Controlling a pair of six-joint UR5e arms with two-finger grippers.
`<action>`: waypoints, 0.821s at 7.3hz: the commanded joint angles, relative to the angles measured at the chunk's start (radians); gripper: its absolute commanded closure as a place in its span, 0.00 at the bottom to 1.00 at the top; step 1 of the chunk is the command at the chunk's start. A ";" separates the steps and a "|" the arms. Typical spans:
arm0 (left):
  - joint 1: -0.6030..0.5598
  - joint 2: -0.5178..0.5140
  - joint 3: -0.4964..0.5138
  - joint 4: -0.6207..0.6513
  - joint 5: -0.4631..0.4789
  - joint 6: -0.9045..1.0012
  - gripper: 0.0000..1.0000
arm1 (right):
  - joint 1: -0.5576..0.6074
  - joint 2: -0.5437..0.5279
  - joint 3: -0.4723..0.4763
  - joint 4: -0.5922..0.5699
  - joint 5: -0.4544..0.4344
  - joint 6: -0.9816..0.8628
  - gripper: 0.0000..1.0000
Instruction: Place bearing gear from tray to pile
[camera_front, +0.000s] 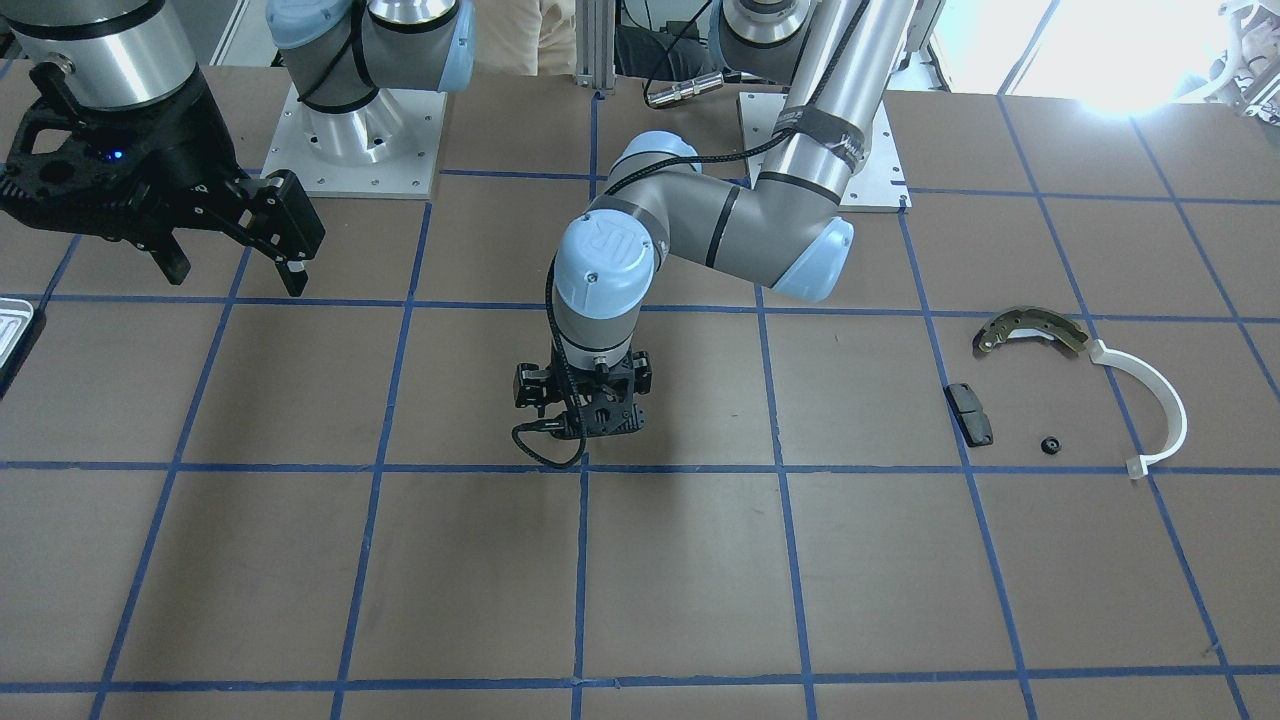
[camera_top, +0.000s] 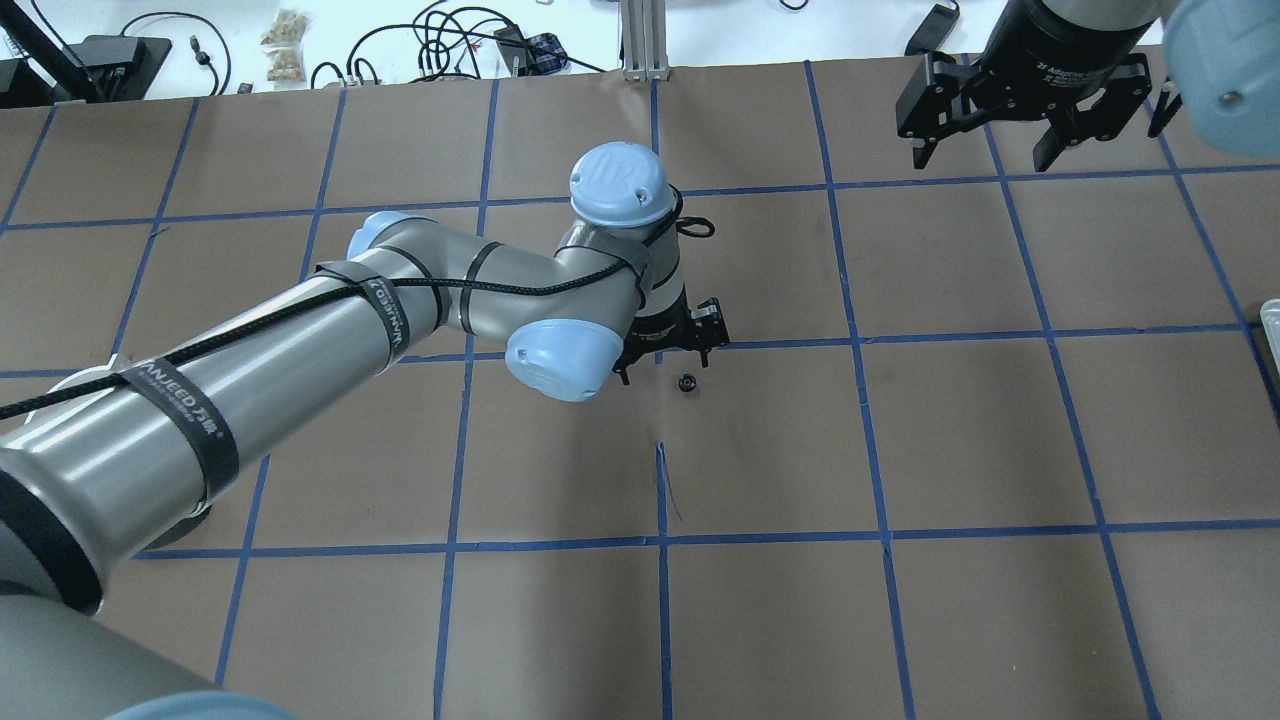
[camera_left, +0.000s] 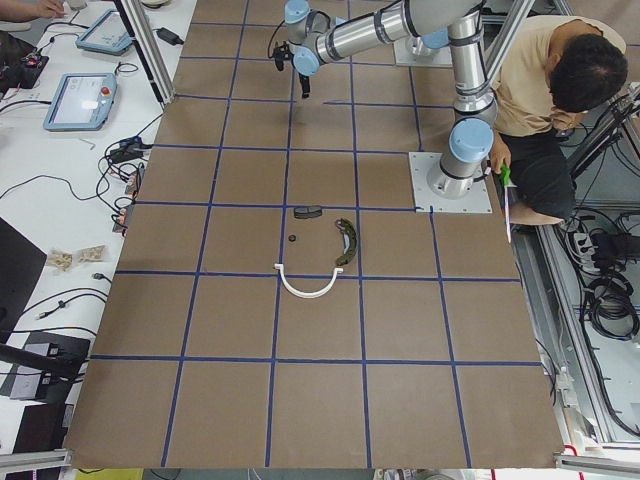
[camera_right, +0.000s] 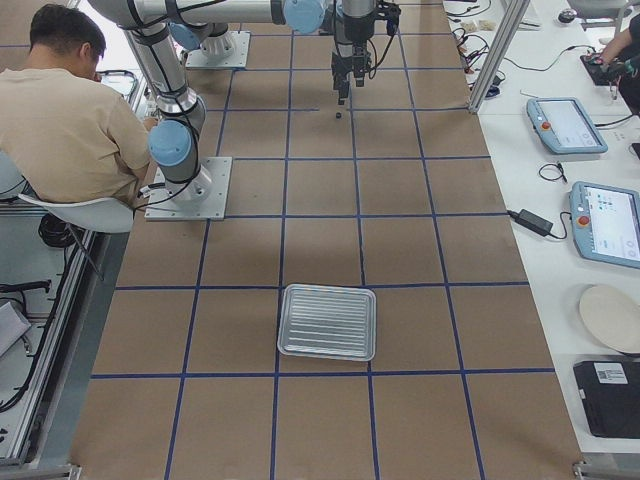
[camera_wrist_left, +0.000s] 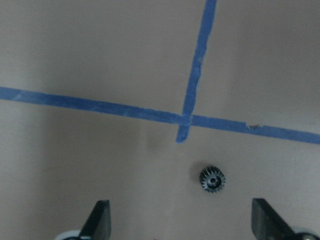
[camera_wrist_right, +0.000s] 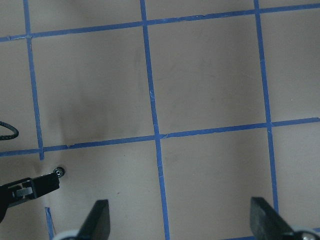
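A small black bearing gear (camera_wrist_left: 212, 179) lies on the brown table at the centre (camera_top: 687, 383). My left gripper (camera_wrist_left: 182, 220) is open just above the table, and the gear lies just beyond its fingertips, nearer the right one. It also shows in the overhead view (camera_top: 668, 350) and right wrist view. The pile holds a brake shoe (camera_front: 1030, 330), a white arc (camera_front: 1160, 400), a black pad (camera_front: 968, 413) and another small gear (camera_front: 1050, 445). The tray (camera_right: 328, 321) looks empty. My right gripper (camera_wrist_right: 180, 220) is open and empty, held high (camera_top: 985, 150).
The tray's edge shows at the table's side (camera_front: 12, 330) (camera_top: 1272, 325). A seated operator (camera_right: 70, 110) is next to the right arm's base. Blue tape lines grid the table. Tablets and cables lie on a side bench (camera_right: 570, 125).
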 joint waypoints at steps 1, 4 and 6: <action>-0.016 -0.042 0.012 0.007 0.040 -0.010 0.00 | 0.000 0.000 0.001 0.000 0.000 0.000 0.00; -0.028 -0.094 0.035 0.045 0.036 -0.044 0.01 | 0.000 0.002 0.001 -0.001 0.000 0.002 0.00; -0.046 -0.102 0.035 0.055 0.039 -0.046 0.11 | 0.000 0.002 0.001 -0.001 0.000 0.002 0.00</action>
